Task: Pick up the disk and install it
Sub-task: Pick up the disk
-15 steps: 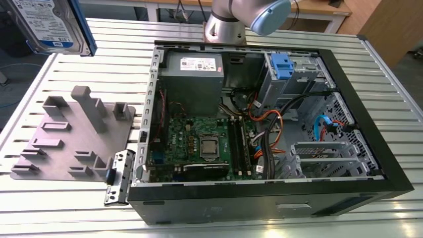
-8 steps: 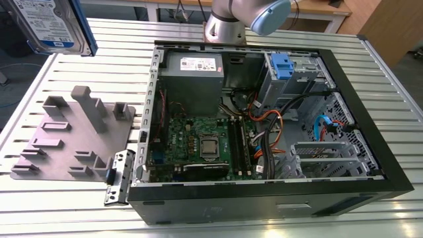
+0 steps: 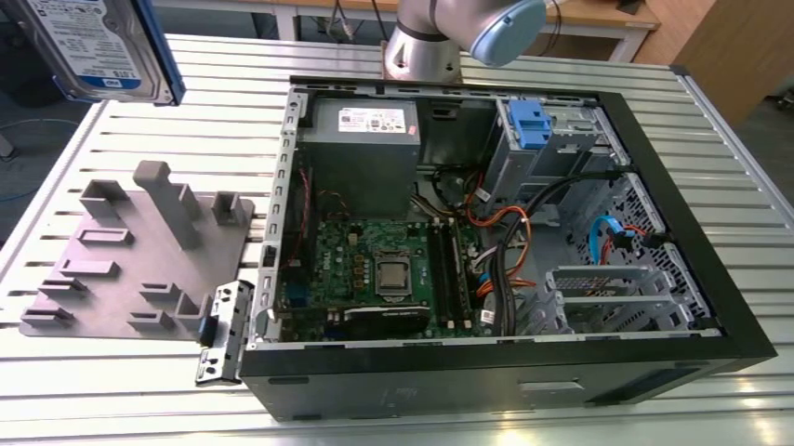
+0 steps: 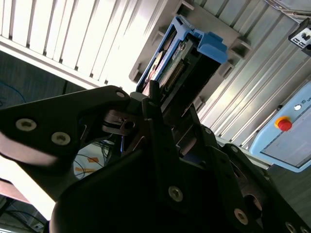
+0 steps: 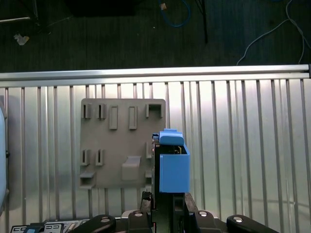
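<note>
The disk [image 3: 99,46], silver with a white-and-blue label and blue side rails, hangs high above the table at the exterior view's left, close to that camera. In both wrist views my gripper [image 4: 165,116] [image 5: 167,199] is shut on the disk [image 4: 187,60] [image 5: 172,165], which juts out past the black fingers [image 4: 155,104]. It is held edge-on above the grey fixture plate [image 5: 119,143], clear of it. The open computer case [image 3: 707,279] lies to the exterior view's right of the plate.
The grey fixture plate [image 3: 125,269] with upright pegs lies on the slatted metal table [image 3: 149,390]. Inside the case are a grey power-supply box [image 3: 360,139], the motherboard [image 3: 372,269], cables, and a drive cage with a blue latch [image 3: 527,125]. The arm's base [image 3: 429,46] stands behind the case.
</note>
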`<action>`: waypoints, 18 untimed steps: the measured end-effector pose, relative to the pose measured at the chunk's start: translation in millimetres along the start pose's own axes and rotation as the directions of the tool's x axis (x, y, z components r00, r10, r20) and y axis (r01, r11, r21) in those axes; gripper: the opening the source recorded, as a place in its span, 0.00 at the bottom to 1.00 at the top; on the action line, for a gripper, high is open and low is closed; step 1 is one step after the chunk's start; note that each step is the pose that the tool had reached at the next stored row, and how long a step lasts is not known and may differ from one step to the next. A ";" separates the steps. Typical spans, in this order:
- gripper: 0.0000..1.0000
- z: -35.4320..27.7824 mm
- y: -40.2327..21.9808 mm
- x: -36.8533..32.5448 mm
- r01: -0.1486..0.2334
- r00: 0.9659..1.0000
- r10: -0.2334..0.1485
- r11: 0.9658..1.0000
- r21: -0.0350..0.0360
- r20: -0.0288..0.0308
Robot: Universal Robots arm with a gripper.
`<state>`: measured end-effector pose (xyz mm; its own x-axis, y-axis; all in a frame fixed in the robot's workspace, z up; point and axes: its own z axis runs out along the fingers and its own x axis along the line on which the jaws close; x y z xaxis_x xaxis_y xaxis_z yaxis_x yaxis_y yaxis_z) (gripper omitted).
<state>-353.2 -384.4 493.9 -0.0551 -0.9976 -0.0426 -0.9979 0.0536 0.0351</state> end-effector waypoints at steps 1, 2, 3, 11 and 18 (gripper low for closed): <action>0.35 0.0 -0.4 0.0 0.000 1.000 0.000 1.000 0.000 0.000; 0.35 0.0 -0.7 0.0 0.000 1.000 0.000 1.000 0.000 0.000; 0.35 0.0 -1.2 -0.1 0.000 1.000 0.000 1.000 0.000 0.000; 0.35 -0.2 -5.2 -0.3 0.000 1.000 0.000 1.000 0.000 0.000; 0.35 -0.3 -9.1 -0.5 0.000 1.000 0.000 1.000 0.000 0.000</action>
<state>-344.1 -384.5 493.8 -0.0551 -0.9976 -0.0427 -0.9979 0.0536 0.0351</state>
